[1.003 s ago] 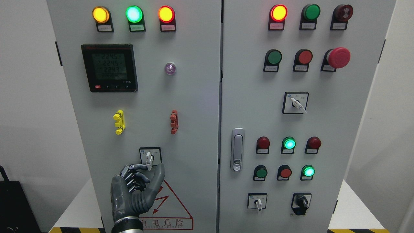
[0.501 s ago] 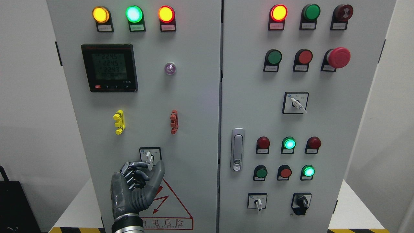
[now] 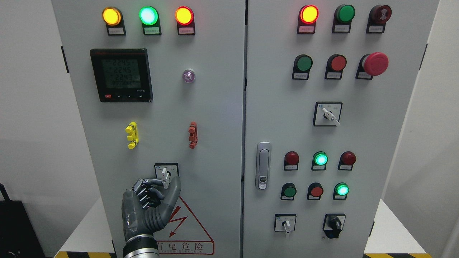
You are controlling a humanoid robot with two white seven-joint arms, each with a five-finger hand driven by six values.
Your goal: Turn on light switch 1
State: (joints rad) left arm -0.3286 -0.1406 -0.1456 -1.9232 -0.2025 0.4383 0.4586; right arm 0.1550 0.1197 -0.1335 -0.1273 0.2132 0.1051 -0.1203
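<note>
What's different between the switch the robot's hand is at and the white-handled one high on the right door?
The lower-left selector switch has its handle nearly upright; the upper-right selector switch has its handle slanting down to the right. The left hand has its fingers at the first; nothing touches the second. Both have white handles on black-framed square plates.

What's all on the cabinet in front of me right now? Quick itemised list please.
Lit lamps: six; amber, green, red; top rows and lower right.
Meter: one, black, upper left door.
Clips: two, yellow and red, mid left door.
Rotary switches: four; one left door, three right door.
Emergency stop: one, red, upper right.
Door latch: one, silver, right door.
Warning sign: one, red, bottom left door.
Left hand: grey, fingers at switch lever.
</note>
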